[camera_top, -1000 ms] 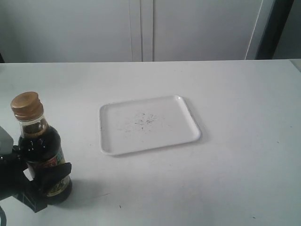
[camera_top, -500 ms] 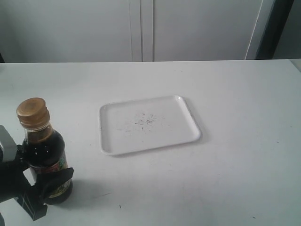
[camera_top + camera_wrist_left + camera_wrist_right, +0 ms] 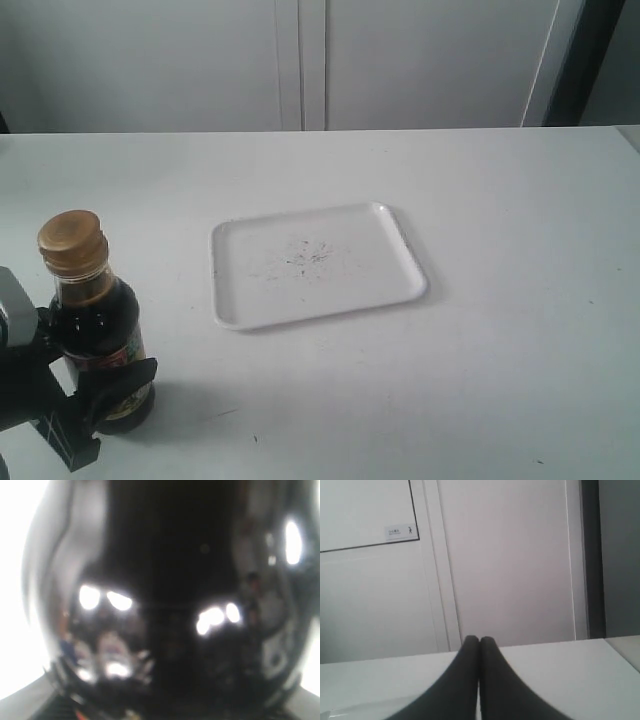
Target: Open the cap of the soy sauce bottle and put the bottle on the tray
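The soy sauce bottle [image 3: 95, 325] stands upright at the near left of the table, dark liquid up to its neck. Its golden-brown cap [image 3: 72, 241] is closed on top. My left gripper [image 3: 85, 385] is shut on the bottle's lower body, black fingers [image 3: 118, 382] across the label. In the left wrist view the dark glass of the soy sauce bottle [image 3: 165, 605] fills the picture and hides the jaws. The white tray [image 3: 315, 264] lies flat mid-table, right of the bottle, with dark specks at its centre. My right gripper [image 3: 479, 641] is shut and holds nothing, out of the exterior view.
The white table [image 3: 500, 380] stretches right and forward of the tray. White cabinet doors [image 3: 300, 60] form the back wall behind the table's far edge.
The bottle, held by my left gripper, shifted slightly right and sank lower in the exterior view, and now stands more upright. The tray has not moved.
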`<state>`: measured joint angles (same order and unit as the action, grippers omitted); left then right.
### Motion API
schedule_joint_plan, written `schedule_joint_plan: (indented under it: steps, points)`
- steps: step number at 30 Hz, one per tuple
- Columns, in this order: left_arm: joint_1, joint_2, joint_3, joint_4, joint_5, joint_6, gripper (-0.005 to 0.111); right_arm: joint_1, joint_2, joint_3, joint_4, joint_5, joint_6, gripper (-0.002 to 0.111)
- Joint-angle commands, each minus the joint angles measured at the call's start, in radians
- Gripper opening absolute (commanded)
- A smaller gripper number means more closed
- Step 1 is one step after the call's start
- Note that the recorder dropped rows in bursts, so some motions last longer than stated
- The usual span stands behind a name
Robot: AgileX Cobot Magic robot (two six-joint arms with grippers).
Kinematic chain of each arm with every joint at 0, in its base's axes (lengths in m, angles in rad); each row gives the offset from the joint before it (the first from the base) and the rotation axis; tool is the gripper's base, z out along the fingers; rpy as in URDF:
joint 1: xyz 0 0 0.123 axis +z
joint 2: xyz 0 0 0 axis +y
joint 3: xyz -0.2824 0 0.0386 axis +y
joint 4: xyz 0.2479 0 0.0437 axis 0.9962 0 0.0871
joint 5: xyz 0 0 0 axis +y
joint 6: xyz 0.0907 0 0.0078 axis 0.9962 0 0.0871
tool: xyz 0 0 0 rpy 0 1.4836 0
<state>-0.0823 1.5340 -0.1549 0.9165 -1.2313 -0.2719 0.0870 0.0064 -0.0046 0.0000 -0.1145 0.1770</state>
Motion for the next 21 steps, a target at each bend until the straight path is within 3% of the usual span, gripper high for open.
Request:
schedule_joint_plan:
  steps: [1,9,21]
  points:
    - [0.000,0.002,0.002,0.031,0.010,0.008,0.000,-0.007,-0.006,0.005,0.000,-0.044,0.004,0.000]
    - [0.000,0.002,0.002,0.042,0.010,0.008,0.000,-0.007,0.041,-0.081,0.000,-0.116,0.004,0.000]
    - [0.000,0.002,0.002,0.042,0.010,0.008,0.000,-0.006,0.347,-0.324,-0.117,-0.183,0.053,0.000]
